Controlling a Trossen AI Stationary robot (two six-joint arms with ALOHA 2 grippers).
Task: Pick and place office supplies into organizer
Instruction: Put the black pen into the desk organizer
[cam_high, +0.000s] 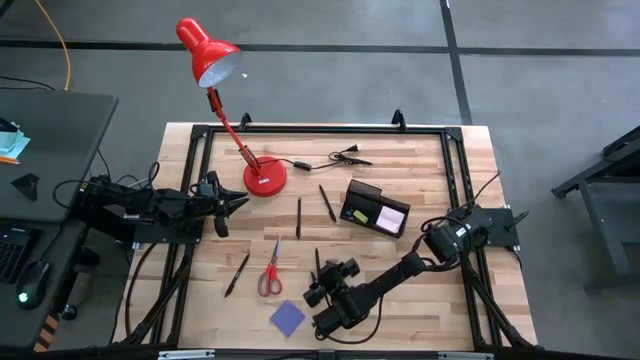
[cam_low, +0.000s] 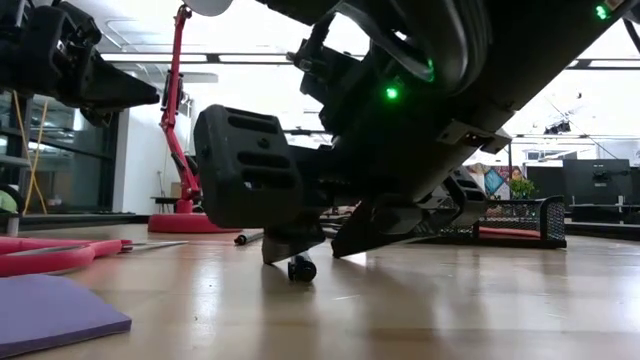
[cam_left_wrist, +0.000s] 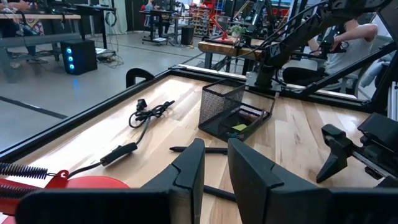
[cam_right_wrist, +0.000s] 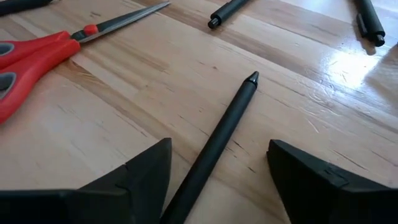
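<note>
Low over the counter (cam_high: 420, 290) at about six o'clock, the right hand (cam_right_wrist: 217, 171) straddles a dark pen (cam_right_wrist: 217, 140), fingers (cam_right_wrist: 314, 177) apart on either side without touching it. Scissors (cam_high: 270, 275) lie at its nine o'clock. At two o'clock sits the organizer (cam_high: 375, 213). The left hand (cam_left_wrist: 214, 171), narrowed and empty, waits near the lamp (cam_high: 262, 178).
</note>
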